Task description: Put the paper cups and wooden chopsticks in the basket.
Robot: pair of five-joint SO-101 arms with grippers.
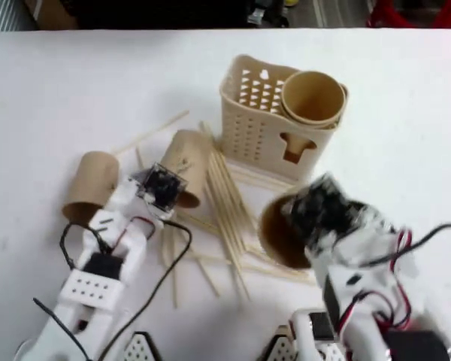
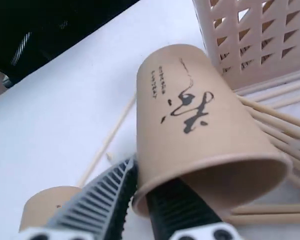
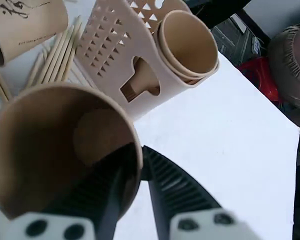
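A beige slotted basket [image 1: 259, 124] [image 3: 115, 65] stands at the back with stacked paper cups [image 1: 313, 98] [image 3: 187, 45] inside. My left gripper [image 1: 165, 188] [image 2: 137, 200] is shut on the rim of a paper cup [image 1: 186, 159] [image 2: 205, 135] lying on its side, one finger inside and one outside. My right gripper [image 1: 304, 218] [image 3: 135, 175] is shut on the wall of another paper cup [image 1: 278, 233] [image 3: 55, 150], mouth up, in front of the basket. A third cup [image 1: 90, 184] [image 2: 45, 205] lies at the left. Wooden chopsticks [image 1: 225, 203] [image 3: 55, 55] [image 2: 275, 120] are scattered between the cups.
Loose chopsticks [image 1: 150, 134] also lie left of the basket. White table [image 1: 75, 83] stretches wide at the left and back; its far edge meets dark clutter. Arm cables [image 1: 158, 286] trail near the front edge.
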